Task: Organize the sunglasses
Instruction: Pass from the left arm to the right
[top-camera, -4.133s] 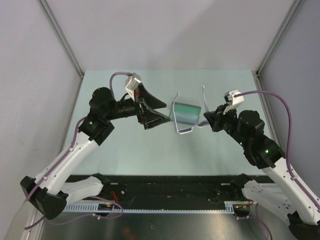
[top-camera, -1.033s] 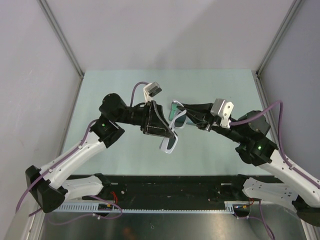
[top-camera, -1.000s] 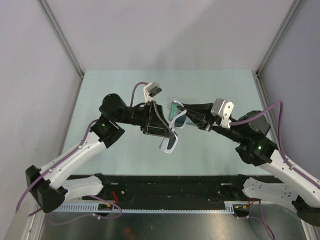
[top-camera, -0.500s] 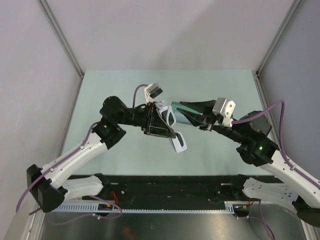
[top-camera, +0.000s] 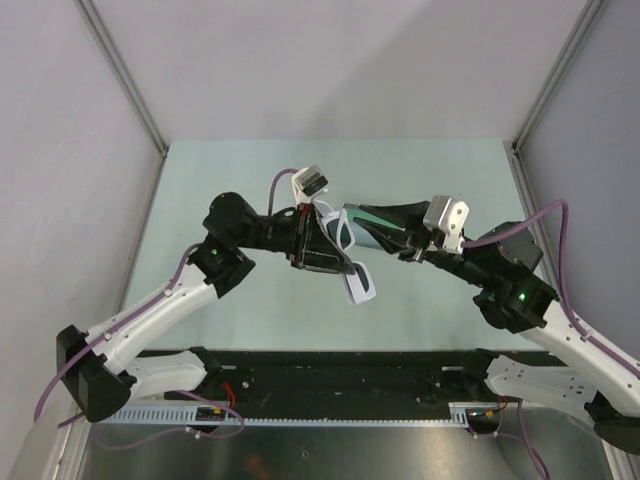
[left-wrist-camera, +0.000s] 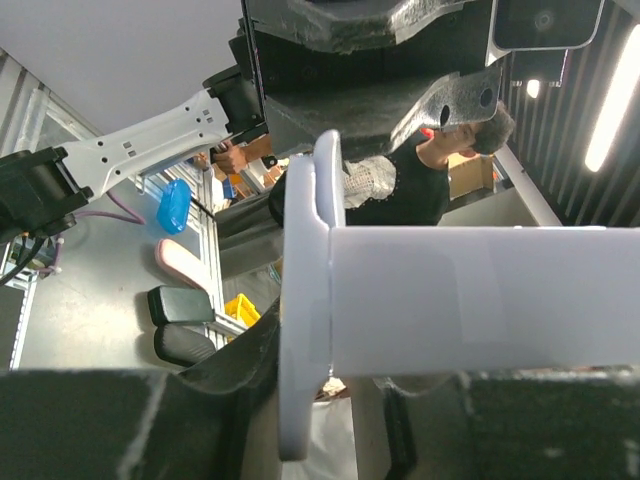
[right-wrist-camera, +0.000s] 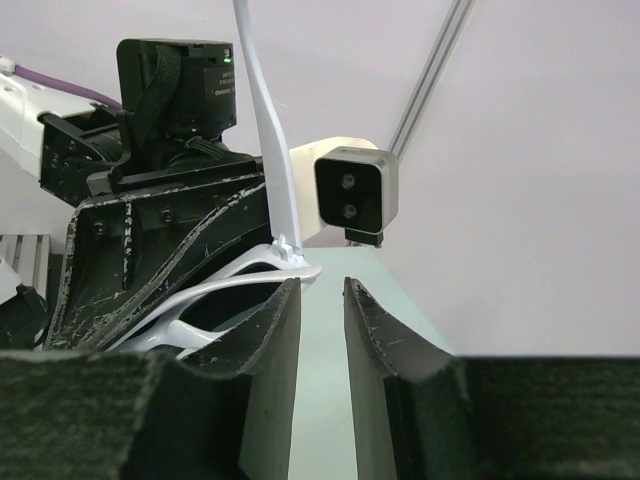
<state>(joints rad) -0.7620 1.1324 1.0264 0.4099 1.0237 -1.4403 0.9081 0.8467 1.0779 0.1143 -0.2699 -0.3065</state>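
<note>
The sunglasses (top-camera: 358, 286) hung above the table (top-camera: 200, 185), near its middle, clamped by the frame in the left gripper (top-camera: 338, 258). The right gripper (top-camera: 350, 216), jaws a narrow slit and gripping nothing, sat against a thin arm (right-wrist-camera: 262, 120). Folding it wanted a gentle push near the hinge.

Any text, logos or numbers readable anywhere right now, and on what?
None can be read in any view.
Sunglasses: plain white frame, no brand showing.
Wrist camera: white housing, no label visible.
Background clutter in the left wrist view: too blurred to tell.
</note>
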